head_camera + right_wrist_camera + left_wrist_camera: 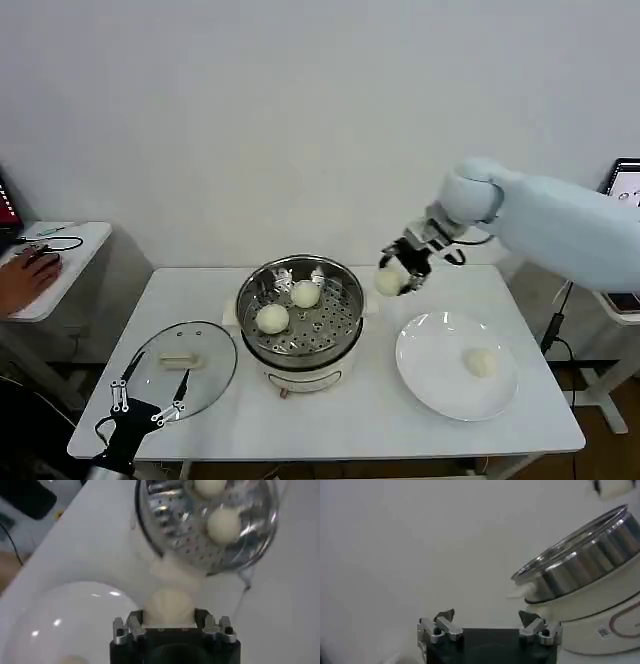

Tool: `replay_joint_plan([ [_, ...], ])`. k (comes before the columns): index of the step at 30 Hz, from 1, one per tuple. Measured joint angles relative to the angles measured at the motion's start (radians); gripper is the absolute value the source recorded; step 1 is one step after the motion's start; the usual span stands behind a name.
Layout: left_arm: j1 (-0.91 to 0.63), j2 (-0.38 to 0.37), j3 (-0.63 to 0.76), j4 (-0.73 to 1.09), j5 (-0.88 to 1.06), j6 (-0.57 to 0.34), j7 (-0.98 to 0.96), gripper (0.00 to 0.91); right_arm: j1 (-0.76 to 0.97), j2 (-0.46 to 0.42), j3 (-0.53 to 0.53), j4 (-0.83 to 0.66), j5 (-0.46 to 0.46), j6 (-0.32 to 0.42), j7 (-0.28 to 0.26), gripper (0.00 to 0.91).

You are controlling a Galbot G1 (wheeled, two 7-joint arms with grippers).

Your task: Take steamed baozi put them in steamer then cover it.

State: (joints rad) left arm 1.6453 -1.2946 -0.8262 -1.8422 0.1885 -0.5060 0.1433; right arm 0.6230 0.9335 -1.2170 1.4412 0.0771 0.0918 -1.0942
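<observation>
Baozi, smooth, round and cream-white, sits clamped in the right gripper, just beside the steamer.

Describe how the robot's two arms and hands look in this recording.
The right arm has a smooth pale blue-white shell with a rounded joint, ending in a black wrist with dark cables. The right hand is black with silver metal finger brackets. The left hand has thin black fingers on silver metal brackets and a black base, with black cable behind.

head overhead, wrists close, sharing steamer
</observation>
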Motion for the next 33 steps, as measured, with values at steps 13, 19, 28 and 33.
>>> replay_joint_plan([
  [13, 0.011, -0.002, -0.014, 0.006, -0.009, -0.01, -0.004, 0.907, -0.009, 0.165, -0.051, 0.053, -0.185, 0.116, 0.06, 0.675],
  [19, 0.005, 0.005, -0.013, 0.003, -0.009, -0.007, -0.004, 0.907, -0.037, 0.193, -0.061, 0.056, -0.239, 0.16, 0.076, 0.675],
  [28, -0.003, 0.013, -0.013, 0.014, -0.012, -0.005, -0.004, 0.907, -0.075, 0.217, -0.073, 0.084, -0.307, 0.206, 0.088, 0.675],
  [33, -0.004, 0.014, -0.014, 0.021, -0.014, -0.006, -0.004, 0.907, -0.092, 0.23, -0.077, 0.091, -0.336, 0.227, 0.091, 0.675],
])
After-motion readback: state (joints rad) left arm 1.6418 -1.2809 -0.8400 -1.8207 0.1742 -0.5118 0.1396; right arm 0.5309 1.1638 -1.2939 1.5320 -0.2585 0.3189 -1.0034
